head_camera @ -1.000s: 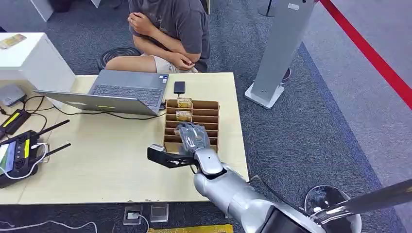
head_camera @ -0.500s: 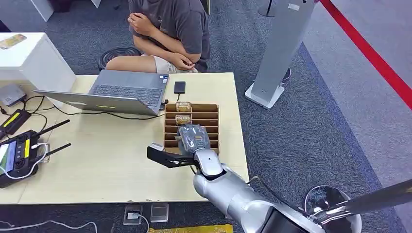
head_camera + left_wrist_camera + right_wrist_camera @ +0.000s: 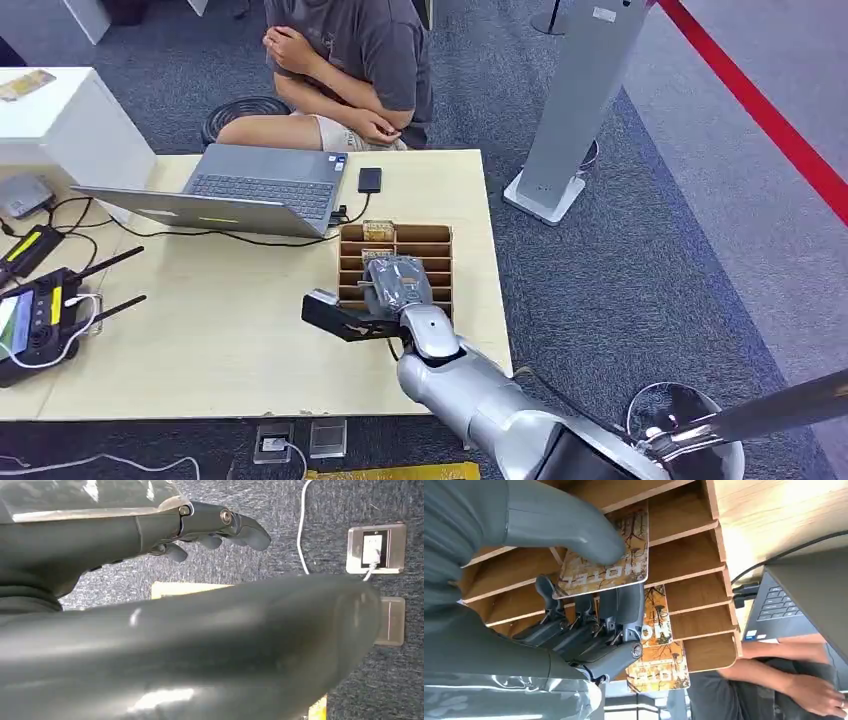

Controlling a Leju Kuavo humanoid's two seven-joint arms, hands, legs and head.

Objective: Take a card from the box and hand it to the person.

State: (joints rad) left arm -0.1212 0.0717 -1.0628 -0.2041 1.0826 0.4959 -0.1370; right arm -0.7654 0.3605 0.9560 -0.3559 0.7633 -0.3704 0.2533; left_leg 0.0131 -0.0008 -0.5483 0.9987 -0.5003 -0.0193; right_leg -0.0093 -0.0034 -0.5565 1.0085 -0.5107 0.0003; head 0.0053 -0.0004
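A brown slotted card box (image 3: 432,248) stands on the pale table (image 3: 200,340) near its right edge, with patterned cards (image 3: 378,231) upright in its far slots. My right hand (image 3: 398,283) reaches down into the middle slots. In the right wrist view the thumb (image 3: 569,527) presses on a HOTEL card (image 3: 616,567) while the fingers (image 3: 589,625) lie behind it, so the card is pinched and partly raised from the box (image 3: 684,555). Two more cards (image 3: 659,620) stand in slots beyond it. My left hand (image 3: 210,525) hangs over the carpet holding nothing, fingers loosely extended.
A person (image 3: 350,50) sits beyond the table's far edge, arms folded. An open laptop (image 3: 250,185) and a small black device (image 3: 370,180) lie just behind the box. A handheld controller (image 3: 35,320) with cables lies at the left. A grey pillar (image 3: 580,100) stands at the right.
The box's far edge has come a little toward me on the table. My right hand stays in the slots with its hold on the card.
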